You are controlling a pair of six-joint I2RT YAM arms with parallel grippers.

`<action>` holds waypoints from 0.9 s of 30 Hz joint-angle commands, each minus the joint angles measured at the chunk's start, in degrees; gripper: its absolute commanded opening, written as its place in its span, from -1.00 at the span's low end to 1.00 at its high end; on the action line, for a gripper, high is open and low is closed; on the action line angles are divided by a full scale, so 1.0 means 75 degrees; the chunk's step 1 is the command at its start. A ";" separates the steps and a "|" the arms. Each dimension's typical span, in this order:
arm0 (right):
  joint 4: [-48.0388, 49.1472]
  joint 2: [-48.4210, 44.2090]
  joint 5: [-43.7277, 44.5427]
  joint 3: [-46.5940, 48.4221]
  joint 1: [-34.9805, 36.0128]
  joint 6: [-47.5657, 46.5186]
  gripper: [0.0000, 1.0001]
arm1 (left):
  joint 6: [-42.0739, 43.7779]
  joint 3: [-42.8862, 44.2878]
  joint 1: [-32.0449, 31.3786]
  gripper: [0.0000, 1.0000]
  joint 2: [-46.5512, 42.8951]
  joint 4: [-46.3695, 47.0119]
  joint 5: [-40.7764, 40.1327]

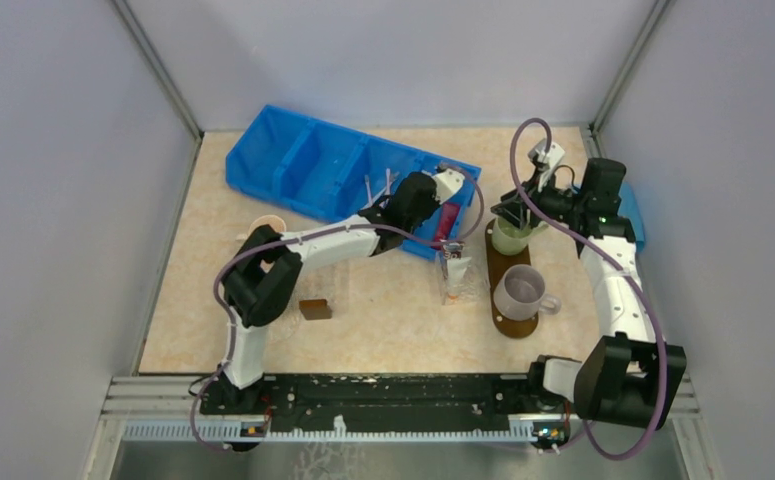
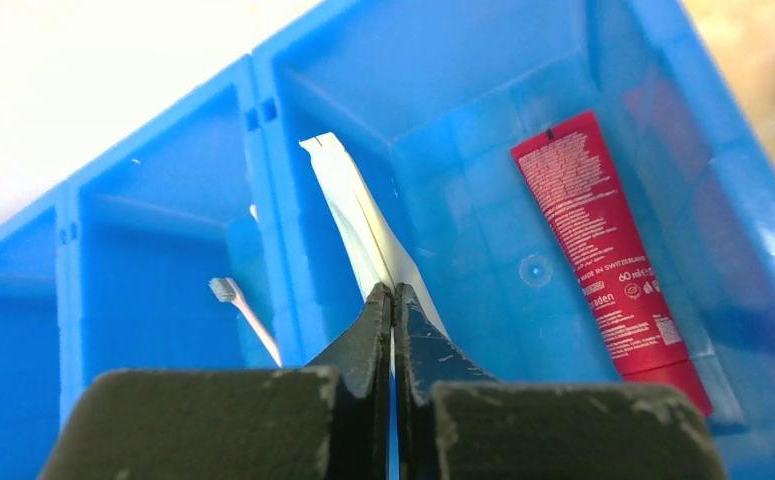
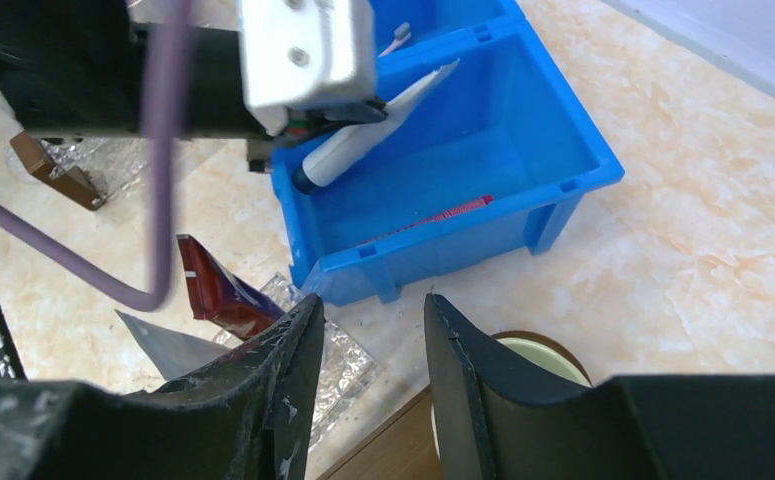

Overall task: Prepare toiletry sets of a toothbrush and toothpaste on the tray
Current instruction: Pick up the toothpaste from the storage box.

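White flattened toothpaste tube (image 2: 358, 215): clenched in left gripper (image 2: 394, 300) jaws, tilted, seemingly clear of the floor of blue plastic bin (image 2: 263, 110) end compartment. Red toothpaste tube (image 2: 593, 250) lies at its 3 o'clock. Dark brown oval tray (image 1: 515, 327) at bin's 4 o'clock. Right gripper (image 3: 373, 297) jaws released.

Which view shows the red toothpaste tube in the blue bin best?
Left wrist: the flat red toothpaste tube lies nearly whole, print readable. Right wrist shows only its edge; top external, a small red patch.

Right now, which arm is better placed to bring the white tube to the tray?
Left. The left claw is shut on the white tube in the blue bin; the right claw is open.
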 commanded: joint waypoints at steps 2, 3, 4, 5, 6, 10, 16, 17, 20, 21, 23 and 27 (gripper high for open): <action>0.0262 -0.0161 -0.0157 0.0221 -0.0061 0.0079 -0.16 | -0.0214 -0.1020 0.0052 -1.00 -0.1278 0.2386 0.0594; 0.0302 -0.0140 -0.0196 0.0211 -0.0063 0.0104 -0.16 | -0.0271 -0.1206 0.0056 -1.00 -0.1421 0.2662 0.0663; 0.0337 -0.0140 -0.0225 0.0195 -0.0064 0.0136 -0.16 | -0.0301 -0.1385 0.0052 -1.00 -0.1549 0.2900 0.0724; 0.0372 -0.0126 -0.0251 0.0179 -0.0064 0.0180 -0.16 | -0.0342 -0.1539 0.0059 -1.00 -0.1637 0.3207 0.0780; 0.0432 -0.0123 -0.0294 0.0159 -0.0062 0.0232 -0.16 | -0.0382 -0.1669 0.0057 -1.00 -0.1733 0.3418 0.0830; 0.0845 -0.0073 -0.0563 -0.0001 -0.0053 0.0618 -0.15 | -0.0514 -0.2327 0.0061 -1.00 -0.2106 0.4386 0.1023; 0.2012 0.0178 -0.0610 -0.0215 0.0539 0.1513 0.01 | -0.0935 -0.3312 0.0054 -1.00 -0.2732 0.5864 0.1554; 0.2133 0.0246 -0.0470 -0.0211 0.0722 0.1604 0.08 | -0.1073 -0.3445 0.0056 -1.00 -0.2817 0.6065 0.1695; 0.2650 0.0467 0.0075 -0.0228 0.1219 0.2008 0.32 | -0.1407 -0.3878 0.0062 -1.00 -0.3107 0.6780 0.2085; 0.2913 0.0562 0.0126 -0.0283 0.1310 0.2210 0.38 | -0.1539 -0.4062 0.0060 -1.00 -0.3224 0.7001 0.2261; 0.3607 0.0750 0.0163 -0.0452 0.1424 0.2818 0.47 | -0.1744 -0.4278 0.0054 -1.00 -0.3336 0.7348 0.2537; 0.5318 0.1015 -0.0004 -0.0927 0.1473 0.4262 0.64 | -0.2268 -0.4595 0.0062 -1.00 -0.3486 0.7943 0.2985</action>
